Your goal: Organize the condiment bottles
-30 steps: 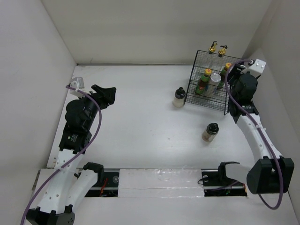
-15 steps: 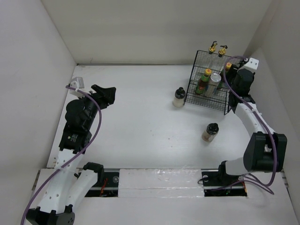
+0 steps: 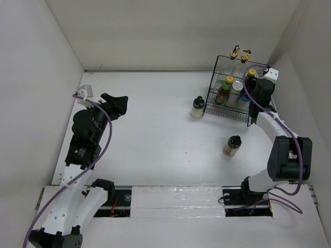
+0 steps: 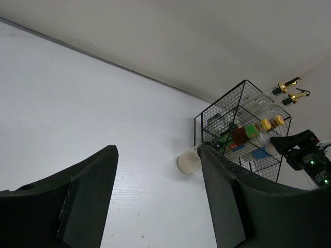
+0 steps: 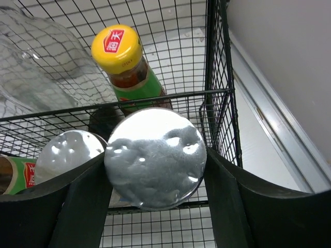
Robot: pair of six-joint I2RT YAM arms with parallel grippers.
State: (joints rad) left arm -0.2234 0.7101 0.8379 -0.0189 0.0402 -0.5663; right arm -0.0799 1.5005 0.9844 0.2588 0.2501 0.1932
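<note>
White walls (image 3: 155, 31) — white table (image 3: 160, 134)

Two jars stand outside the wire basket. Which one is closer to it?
The cream-coloured jar, right beside the left side of the black wire basket. The brownish jar stands well apart from it, toward the near edge.

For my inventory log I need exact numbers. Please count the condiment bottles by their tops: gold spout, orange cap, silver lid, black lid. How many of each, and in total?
Gold-spouted bottles: 2
Orange-capped bottles: 2
Silver-lidded jars: 2
Black-lidded jars: 2
Total: 8
</note>
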